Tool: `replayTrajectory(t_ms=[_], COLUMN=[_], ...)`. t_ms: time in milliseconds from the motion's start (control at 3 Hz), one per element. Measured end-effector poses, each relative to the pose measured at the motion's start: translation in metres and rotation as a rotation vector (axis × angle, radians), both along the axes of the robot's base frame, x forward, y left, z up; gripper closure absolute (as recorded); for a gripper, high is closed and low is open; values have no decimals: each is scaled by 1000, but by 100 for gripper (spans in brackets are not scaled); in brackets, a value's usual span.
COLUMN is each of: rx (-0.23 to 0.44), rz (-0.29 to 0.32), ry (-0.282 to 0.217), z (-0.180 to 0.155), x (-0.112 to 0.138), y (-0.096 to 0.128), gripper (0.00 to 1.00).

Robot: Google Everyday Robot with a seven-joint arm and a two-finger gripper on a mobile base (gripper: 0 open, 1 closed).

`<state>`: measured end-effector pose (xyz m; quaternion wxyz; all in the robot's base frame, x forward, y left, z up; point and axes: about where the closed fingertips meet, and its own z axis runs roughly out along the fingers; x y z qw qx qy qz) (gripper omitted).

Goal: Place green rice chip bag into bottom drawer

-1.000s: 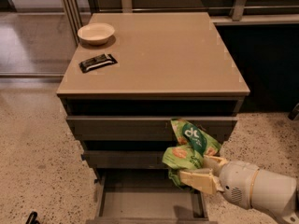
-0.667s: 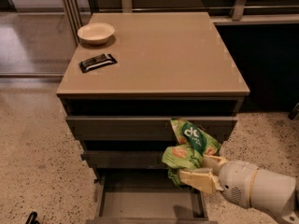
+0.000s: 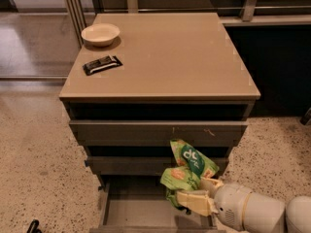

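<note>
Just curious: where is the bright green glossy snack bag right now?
Camera view, lower right of centre: the bright green glossy snack bag is gripped in the cream pincer, over the right side of the open grey-brown bottom drawer.

Illumination is warm and moderate and comes from overhead. The table (image 3: 170,57) top is the brightest, most evenly lit surface. The bowl (image 3: 100,34) casts a soft, short shadow toward 5 o'clock. The gaps above the drawer fronts are in deep shadow, and the area at 3 o'clock is nearly black. The polished floor (image 3: 29,42) at 10 o'clock shows diffuse glare. At 5 o'clock the pale pincer (image 3: 201,194), clamped on the glossy green rice chip bag (image 3: 188,165), shades the bottom drawer (image 3: 141,213). Fine detail is soft throughout.
</note>
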<state>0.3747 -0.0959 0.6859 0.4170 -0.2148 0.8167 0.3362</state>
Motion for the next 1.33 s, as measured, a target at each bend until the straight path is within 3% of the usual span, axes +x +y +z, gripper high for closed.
replayTrajectory(t_ms=[1000, 1333], rx=[118, 122], rz=[47, 56], ry=[212, 200], z=[-138, -135], x=[-13, -16], y=[31, 35], gripper=[100, 100])
